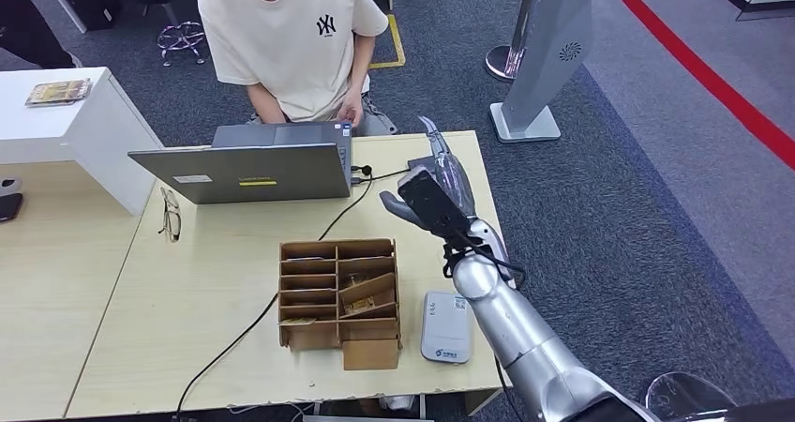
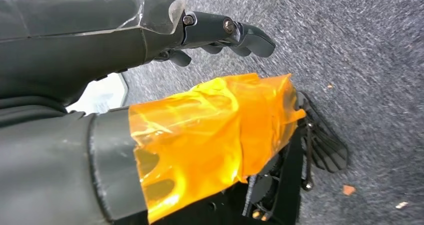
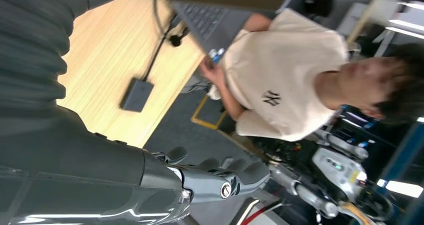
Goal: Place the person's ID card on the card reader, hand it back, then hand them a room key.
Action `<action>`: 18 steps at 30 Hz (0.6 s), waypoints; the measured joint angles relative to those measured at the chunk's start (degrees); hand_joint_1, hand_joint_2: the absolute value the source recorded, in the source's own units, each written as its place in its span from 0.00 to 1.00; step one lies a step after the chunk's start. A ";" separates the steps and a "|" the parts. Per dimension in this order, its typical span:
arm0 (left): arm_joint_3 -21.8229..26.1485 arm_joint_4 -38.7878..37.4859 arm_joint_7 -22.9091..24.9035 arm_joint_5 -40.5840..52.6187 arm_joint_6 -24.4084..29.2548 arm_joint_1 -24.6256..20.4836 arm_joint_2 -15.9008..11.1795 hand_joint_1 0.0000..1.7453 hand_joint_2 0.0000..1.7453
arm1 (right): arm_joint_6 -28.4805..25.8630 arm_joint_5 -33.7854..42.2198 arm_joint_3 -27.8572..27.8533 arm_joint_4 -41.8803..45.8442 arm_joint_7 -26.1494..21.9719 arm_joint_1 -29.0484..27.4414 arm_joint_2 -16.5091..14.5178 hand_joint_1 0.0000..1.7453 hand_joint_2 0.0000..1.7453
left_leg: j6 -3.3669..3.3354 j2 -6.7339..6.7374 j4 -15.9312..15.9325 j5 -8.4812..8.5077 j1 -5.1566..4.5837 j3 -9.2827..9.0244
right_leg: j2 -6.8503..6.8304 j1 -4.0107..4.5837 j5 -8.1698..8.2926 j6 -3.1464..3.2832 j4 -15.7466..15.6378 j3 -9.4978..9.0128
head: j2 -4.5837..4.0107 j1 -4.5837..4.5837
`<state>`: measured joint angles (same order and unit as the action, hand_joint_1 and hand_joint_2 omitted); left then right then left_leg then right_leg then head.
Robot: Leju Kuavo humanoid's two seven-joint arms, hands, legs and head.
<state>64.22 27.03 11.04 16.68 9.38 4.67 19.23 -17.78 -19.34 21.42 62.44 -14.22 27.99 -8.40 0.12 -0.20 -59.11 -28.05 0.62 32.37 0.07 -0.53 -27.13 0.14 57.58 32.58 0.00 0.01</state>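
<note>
Right hand: silver many-fingered right hand [image 1: 439, 189] is raised over the far right part of the pale wooden table [image 1: 225, 281], reaching toward the seated person in a cream T-shirt [image 1: 298, 42]. Fingers are stretched out and apart; I see no card in them, so it looks empty.
Left hand: dark-fingered left hand [image 2: 220, 32] hangs over grey carpet, fingers loosely curled, nothing held. An orange film wraps the part below it.
ID card: not made out on the table or in either hand. The person's hands [image 1: 349, 111] sit behind the open grey laptop [image 1: 246, 171], and what they hold is too small to tell.
Card reader: small white-and-grey flat card reader [image 1: 445, 325] lies near the table's front right edge, just beside the brown cardboard compartment box [image 1: 339, 300]; nothing rests on it.
Room key: probably kept in the cardboard box; which slot, I cannot tell.
Step in hand: likely the first, the reach to receive the card.
Next move: needs the person to offer the card, a firm pinch on its edge, then a carry back to lay it flat on the reader.
</note>
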 joint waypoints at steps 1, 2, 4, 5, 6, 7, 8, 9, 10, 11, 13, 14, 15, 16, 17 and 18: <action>0.03 -0.39 -0.44 -0.55 0.13 -0.06 -0.01 0.00 0.00 | -0.11 1.16 0.05 2.75 -0.81 -1.72 0.01 0.00 1.00 | 0.00 0.00 0.00 0.00 0.00 0.00 | 0.00 0.00 0.00 0.00 0.00 0.01 | 0.00 0.00; 0.05 -0.75 -0.81 -1.11 0.25 -0.14 -0.02 0.00 0.00 | -0.23 2.29 0.13 5.53 -1.57 -3.42 0.03 0.00 1.00 | -0.01 0.01 0.00 -0.01 0.00 0.01 | 0.01 0.00 0.00 0.00 0.00 0.01 | 0.00 0.00; 0.07 -1.43 -1.44 -2.14 0.51 -0.29 -0.05 0.00 0.00 | -0.50 4.18 0.39 10.84 -2.65 -6.65 0.13 0.00 1.00 | -0.01 0.02 0.00 -0.01 0.00 0.00 | 0.01 0.00 0.00 -0.01 -0.01 0.02 | 0.00 -0.01; 0.08 -1.76 -1.72 -2.64 0.64 -0.35 -0.08 0.00 0.00 | -0.70 5.00 0.59 13.38 -3.22 -8.24 0.21 0.00 1.00 | -0.01 0.02 0.00 -0.01 0.00 0.01 | 0.01 0.00 -0.01 -0.01 -0.01 0.01 | 0.00 -0.01; 0.09 -2.09 -1.99 -3.11 0.76 -0.42 -0.09 0.00 0.00 | -0.94 5.65 0.85 15.81 -3.77 -9.81 0.31 0.00 1.00 | -0.01 0.02 0.00 -0.01 0.00 0.01 | 0.01 0.00 -0.01 -0.01 -0.01 0.01 | 0.00 -0.02; 0.11 -2.41 -2.25 -3.56 0.85 -0.48 -0.11 0.00 0.00 | -1.16 6.22 1.19 18.02 -4.31 -11.34 0.44 0.00 1.00 | -0.01 0.02 0.00 -0.01 0.00 0.01 | 0.01 0.00 -0.01 -0.01 -0.01 0.01 | 0.00 -0.02; 0.13 -2.75 -2.51 -3.99 0.94 -0.54 -0.13 0.00 0.00 | -1.36 6.74 1.56 20.10 -4.78 -12.81 0.57 0.00 1.00 | -0.01 0.03 0.00 -0.01 0.00 0.01 | 0.01 0.00 -0.01 -0.01 -0.01 0.01 | 0.00 -0.01; 0.14 -3.05 -2.76 -4.41 1.07 -0.61 -0.14 0.00 0.00 | -1.50 7.25 1.95 21.96 -5.16 -14.17 0.74 0.00 1.00 | -0.01 0.04 0.00 -0.01 0.00 0.00 | 0.02 0.00 -0.01 -0.01 -0.01 0.01 | 0.00 -0.01; 0.15 -3.33 -3.02 -4.84 1.24 -0.67 -0.15 0.00 0.00 | -1.60 7.75 2.36 23.61 -5.47 -15.46 0.91 0.00 1.00 | -0.01 0.04 0.00 -0.01 0.00 0.00 | 0.02 0.00 -0.01 -0.01 -0.01 0.01 | 0.00 -0.01; 0.15 -3.61 -3.25 -5.30 1.45 -0.73 -0.15 0.00 0.00 | -1.71 8.19 2.80 25.19 -5.73 -16.73 1.10 0.00 1.00 | -0.01 0.04 0.00 -0.01 0.00 0.00 | 0.02 0.00 -0.01 -0.01 -0.01 0.01 | 0.00 -0.01; 0.15 -4.15 -3.70 -6.20 1.80 -0.85 -0.16 0.00 0.00 | -1.95 8.75 3.84 27.74 -6.14 -19.01 1.49 0.00 1.00 | -0.01 0.05 0.00 -0.01 0.00 0.00 | 0.02 0.00 -0.01 -0.01 -0.01 0.01 | 0.00 -0.01; 0.15 -4.41 -3.87 -6.62 1.93 -0.91 -0.17 0.00 0.00 | -2.04 9.00 4.38 28.79 -6.32 -20.06 1.69 0.00 1.00 | -0.01 0.05 0.01 -0.01 0.00 0.00 | 0.02 0.00 -0.01 -0.01 -0.01 0.01 | 0.00 -0.01; 0.15 -4.64 -4.02 -6.99 2.04 -0.96 -0.19 0.00 0.00 | -2.09 9.28 4.87 29.59 -6.48 -20.96 1.87 0.00 1.00 | -0.01 0.05 0.01 -0.01 0.00 0.00 | 0.02 0.00 -0.01 -0.01 -0.01 0.01 | 0.00 -0.01; 0.15 -4.86 -4.15 -7.35 2.18 -1.00 -0.20 0.00 0.00 | -2.11 9.55 5.36 30.26 -6.59 -21.78 2.05 0.00 1.00 | -0.01 0.05 0.01 -0.01 0.00 0.00 | 0.02 0.00 -0.01 -0.01 -0.01 0.01 | 0.00 -0.01; 0.15 -5.08 -4.29 -7.69 2.35 -1.04 -0.23 0.00 0.00 | -2.11 9.79 5.85 30.85 -6.70 -22.55 2.23 0.00 1.00 | -0.01 0.05 0.01 -0.01 0.00 0.00 | 0.02 0.00 -0.01 -0.01 -0.01 0.01 | 0.00 -0.01; 0.15 -5.29 -4.42 -8.02 2.50 -1.09 -0.26 0.00 0.00 | -2.12 9.92 6.33 31.30 -6.78 -23.26 2.41 0.00 1.00 | -0.01 0.06 0.01 -0.01 0.00 0.00 | 0.02 0.00 0.00 -0.01 -0.01 0.00 | 0.00 -0.01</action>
<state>64.37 21.74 6.62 8.66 11.88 3.58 18.97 -19.90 -9.42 27.75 93.74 -21.00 4.73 -5.98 0.11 -0.14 -59.10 -28.06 0.62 32.36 0.08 -0.52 -27.13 0.13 57.57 32.59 0.00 0.00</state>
